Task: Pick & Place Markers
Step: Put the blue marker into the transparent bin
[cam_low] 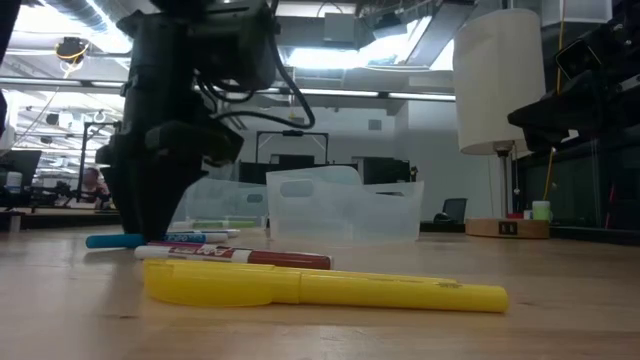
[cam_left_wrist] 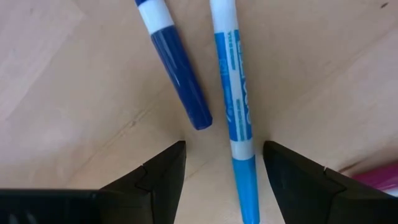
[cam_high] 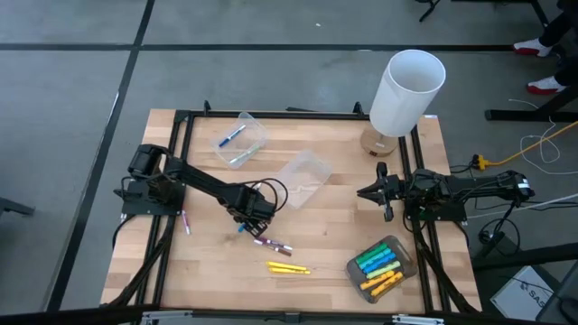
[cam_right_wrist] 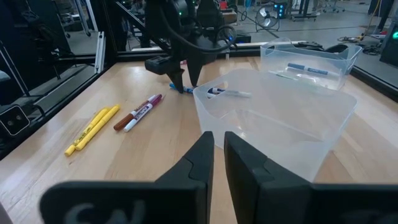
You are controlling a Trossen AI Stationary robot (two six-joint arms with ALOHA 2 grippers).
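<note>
At the frame's centre, the light-blue marker (cam_left_wrist: 235, 93) is being straddled by the left gripper (cam_left_wrist: 224, 171), fingers spread, not yet clamped. The right gripper (cam_right_wrist: 217, 155) is being held clenched, empty, at right.

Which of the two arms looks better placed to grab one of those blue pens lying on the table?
The left. Its gripper hangs open right over the light blue marker, one finger on either side of it. The right gripper waits near the table's right edge, well away from it.

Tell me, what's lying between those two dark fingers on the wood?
In the left wrist view, a light blue marker lies between the left gripper's open fingers.
</note>
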